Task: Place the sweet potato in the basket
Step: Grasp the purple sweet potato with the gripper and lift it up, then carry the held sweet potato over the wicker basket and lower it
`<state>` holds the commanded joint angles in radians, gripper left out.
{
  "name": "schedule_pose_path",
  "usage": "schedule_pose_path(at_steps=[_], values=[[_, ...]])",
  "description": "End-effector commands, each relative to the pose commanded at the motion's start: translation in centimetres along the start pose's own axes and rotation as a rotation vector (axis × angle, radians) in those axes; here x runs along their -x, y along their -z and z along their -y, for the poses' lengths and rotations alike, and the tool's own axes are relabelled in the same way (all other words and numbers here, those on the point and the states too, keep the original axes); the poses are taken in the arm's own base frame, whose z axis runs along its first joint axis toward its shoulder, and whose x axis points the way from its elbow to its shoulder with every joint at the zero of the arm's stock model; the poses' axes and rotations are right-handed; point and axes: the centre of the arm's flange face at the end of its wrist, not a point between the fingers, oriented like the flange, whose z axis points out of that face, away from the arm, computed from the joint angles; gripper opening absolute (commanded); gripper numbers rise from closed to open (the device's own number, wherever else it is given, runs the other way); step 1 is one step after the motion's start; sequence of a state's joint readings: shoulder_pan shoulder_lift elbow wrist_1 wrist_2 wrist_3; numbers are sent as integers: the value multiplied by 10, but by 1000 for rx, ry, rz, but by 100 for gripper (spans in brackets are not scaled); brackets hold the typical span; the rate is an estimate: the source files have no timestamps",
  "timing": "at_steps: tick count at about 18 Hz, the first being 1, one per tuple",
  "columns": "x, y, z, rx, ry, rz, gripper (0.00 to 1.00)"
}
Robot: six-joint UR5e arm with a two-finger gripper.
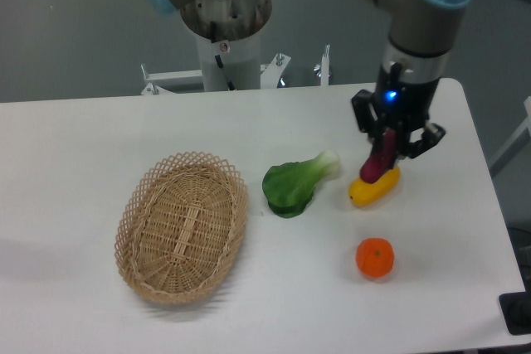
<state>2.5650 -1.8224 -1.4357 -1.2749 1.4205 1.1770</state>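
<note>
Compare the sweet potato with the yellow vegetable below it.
The sweet potato is magenta-purple and slimmer; the yellow vegetable is yellow and thicker. The sweet potato hangs steeply tilted, clamped in the gripper; the yellow vegetable lies free on the table. Both are elongated.

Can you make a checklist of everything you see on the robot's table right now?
Surface: white table, mostly bare.
Job's things: sweet potato held in the gripper, hanging over the yellow vegetable; basket empty, far left of it.
Clutter: green leafy vegetable near the middle; orange fruit toward the front.
Gripper: shut on the sweet potato, blue light on.
Cables: nothing seen.
Surroundings: grey wall, robot base behind the table.
</note>
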Motion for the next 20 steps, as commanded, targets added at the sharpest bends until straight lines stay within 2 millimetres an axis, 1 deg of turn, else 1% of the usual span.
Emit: schedule_pose_path(at_steps=[1, 2, 4, 5, 6, 8, 10, 11, 13, 14, 15, 17, 18, 20], values=[[-9, -7, 10, -14, 20, 2, 14], [-22, -15, 25, -34, 30, 5, 14], [-45, -31, 46, -54, 77, 15, 14], [-62, -44, 58, -60, 101, 11, 14], [-84, -57, 73, -64, 110, 3, 14], [-122, -83, 93, -69, 135, -13, 14], [-154, -107, 108, -51, 149, -16, 15], [-172, -114, 117, -32, 132, -8, 15], [-202, -131, 135, 6, 78, -4, 15], [-212, -141, 140, 26, 50, -10, 15], [-218, -154, 142, 49, 33, -19, 15], [-233, -172, 149, 79, -37, -21, 15], [-241, -180, 150, 91, -91, -29, 15], [-250, -198, 141, 113, -134, -45, 15]])
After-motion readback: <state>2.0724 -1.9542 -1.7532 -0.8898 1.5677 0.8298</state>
